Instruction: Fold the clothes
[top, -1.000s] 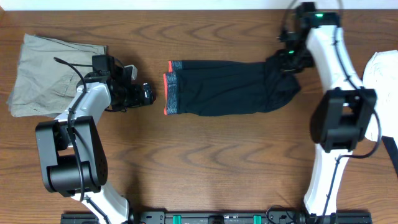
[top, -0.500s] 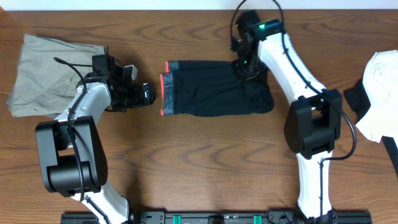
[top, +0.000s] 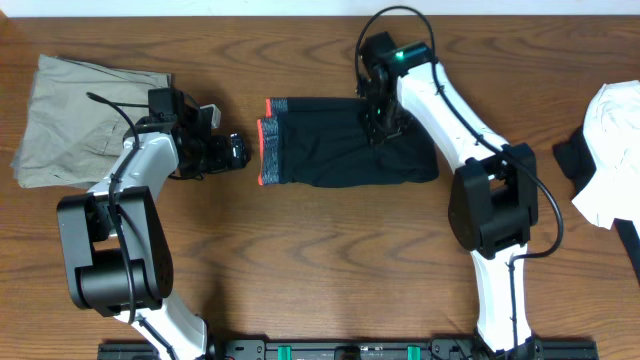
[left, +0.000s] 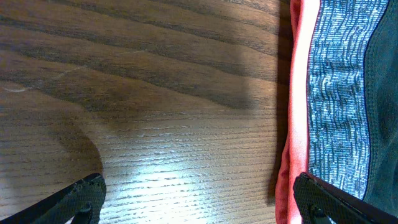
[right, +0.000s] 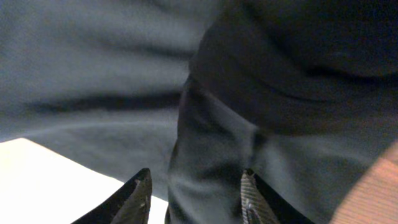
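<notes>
Black leggings (top: 330, 150) lie flat on the tabletop (top: 330, 270), centre-back, folded into a short wide block. The waistband (left: 339, 93) is at the block's left end, grey knit with a red edge. The right end is plain black, and its layers are hard to separate from overhead.

Left end effector (top: 238, 152) sits low just left of the waistband, released. In the wrist view its two fingertips (left: 84, 196) are spread wide at the bottom corners, only the tips in frame, with bare wood and the red edge between them. One tip overlaps the waistband in frame; contact cannot be told.

Right end effector (top: 378, 128) is just above the upper middle of the leggings. Its arm reaches in from the right and covers part of the cloth. Its wrist view is nearly all blurred dark fabric. The two fingers (right: 140, 196) show as tips only, parted, with a fold of black cloth between them. One finger has a bright gap beside it. The other is against the fold or just next to it, too blurry to say. Reads as let go, not clamped.

Khaki trousers (top: 75, 110) lie far left at the back, their right edge under the left arm's wrist. White garment (top: 612, 130) is far right, cut off by the frame edge. A dark piece (top: 568, 160) at its left side is too small to identify.
</notes>
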